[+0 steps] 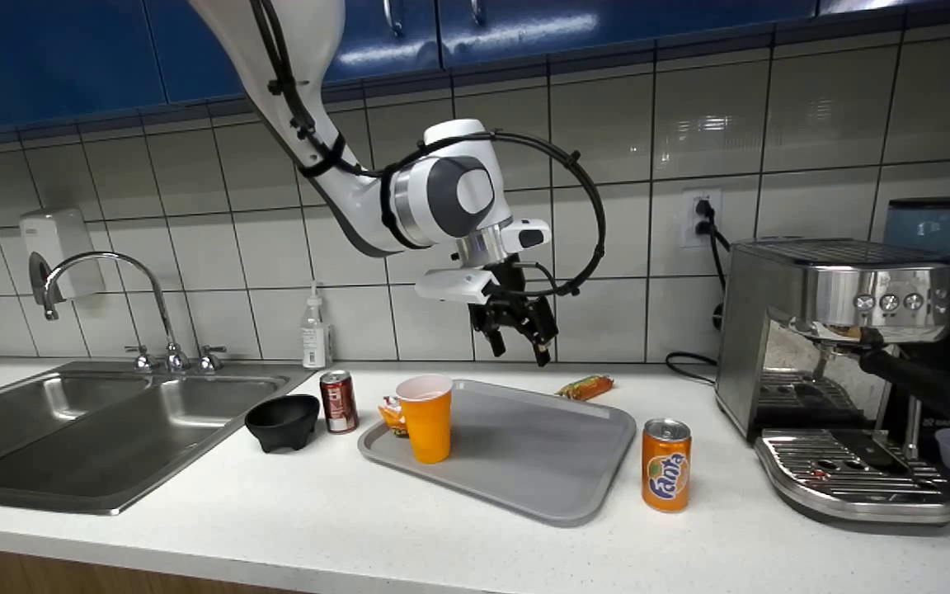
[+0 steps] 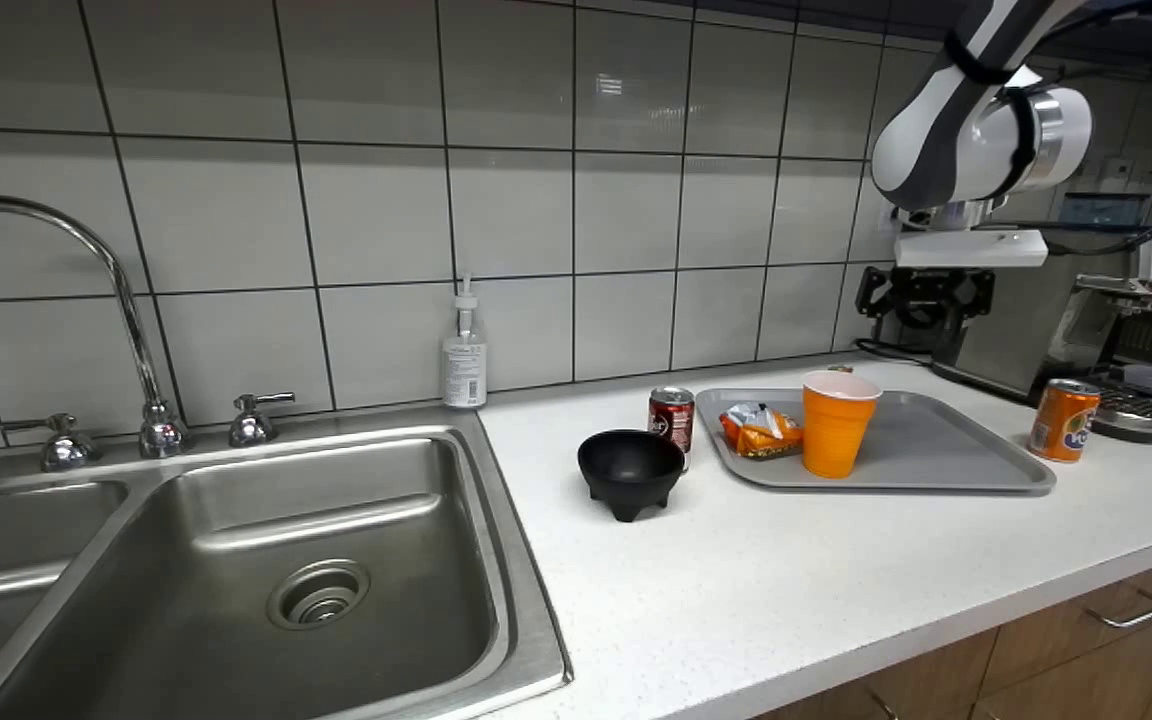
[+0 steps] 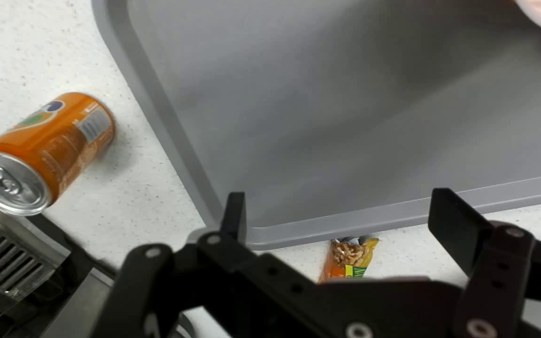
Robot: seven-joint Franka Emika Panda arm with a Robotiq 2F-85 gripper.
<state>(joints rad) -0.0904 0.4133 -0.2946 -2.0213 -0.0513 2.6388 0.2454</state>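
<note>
Two black fingers (image 3: 458, 230) spread wide, released, hanging above counter (image 1: 318, 503) near gray tray (image 1: 524, 462). Wrapped snack bar (image 3: 348, 258) lies just outside tray rim, between fingers in wrist view. Orange plastic cup (image 1: 428, 425) upright on tray, orange snack packet (image 2: 761, 432) beside it; Fanta can (image 1: 666, 470) upright near tray.
</note>
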